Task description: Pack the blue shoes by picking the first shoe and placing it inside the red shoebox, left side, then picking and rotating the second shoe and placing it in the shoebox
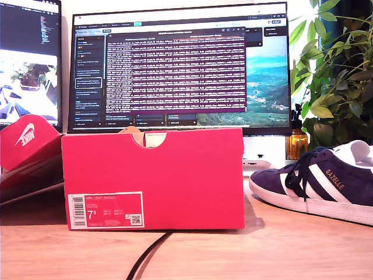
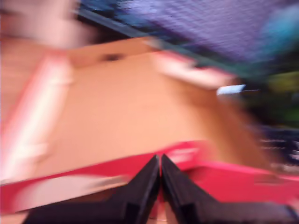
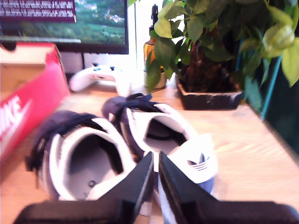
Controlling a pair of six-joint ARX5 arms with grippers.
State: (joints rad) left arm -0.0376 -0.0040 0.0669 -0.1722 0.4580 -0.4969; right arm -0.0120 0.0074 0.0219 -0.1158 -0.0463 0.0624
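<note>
Wood-grain desk (image 1: 280, 245), pale and smooth, black cable (image 1: 148, 254) trailing toward the front edge. Behind: wide monitor (image 1: 180, 64) full of terminal text, second screen (image 1: 29, 58) at the exterior view's left, leafy potted plant (image 1: 338, 70) at its right, amber bottle (image 1: 297, 140) beside it, white game controller (image 3: 96, 75) near the monitor foot.

Red shoebox (image 1: 152, 178): matte cardboard, square-edged, half-round notch in the top rim, white barcode label; swoosh lid (image 1: 29, 143) leaning at the exterior view's left. Bare brown interior in the blurred first wrist view.

Blue shoes (image 3: 121, 140): navy suede, white stripes, white soles, dark laces, side by side on the desk, just beside the box at the exterior view's right.

First gripper (image 2: 160, 161) above the box's near wall, jaws pressed together, empty. Second gripper (image 3: 155, 161) over the shoes' heels, jaws almost touching, grasping nothing.
</note>
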